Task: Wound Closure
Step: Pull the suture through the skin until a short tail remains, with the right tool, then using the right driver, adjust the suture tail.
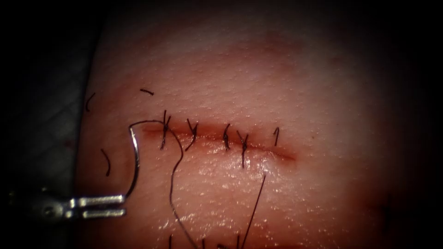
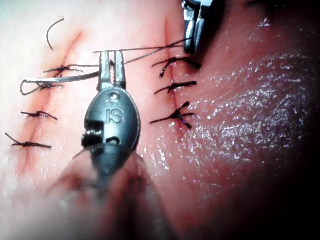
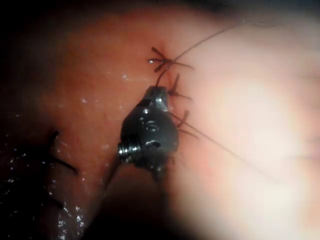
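- The left arm's slim steel needle driver (image 1: 123, 206) comes in at eight o'clock in the endoscope view. Its jaws are clamped on one end of the curved silver needle (image 1: 136, 157), the end away from the thread. This grip probably keeps the whole curve lifted clear and in sight.
- The needle arcs up from the jaws toward eleven o'clock, just off the left end of the long red cut (image 1: 217, 133). It appears to lie over the pale pink pork-belly tissue (image 1: 277, 69), not in it.
- The thin dark thread (image 1: 171, 184) leaves the needle's upper end, crosses to the first of the black knotted stitches (image 1: 226, 137), then hangs slack toward six o'clock. That slack suggests nothing is pulling on it.
- Short cut ends of black thread (image 1: 107, 162) lie loose at nine o'clock of the cut, apart from the stitches.
- The right arm's steel needle driver (image 2: 192, 42) hovers beside the stitch line, close to a taut strand. I cannot tell whether it holds that strand or whether its jaws are open or closed.
- Hidden or unclear: the thread runs off the six o'clock edge. The exact bite on the needle is masked by the left jaws. The needle's point cannot be made out.
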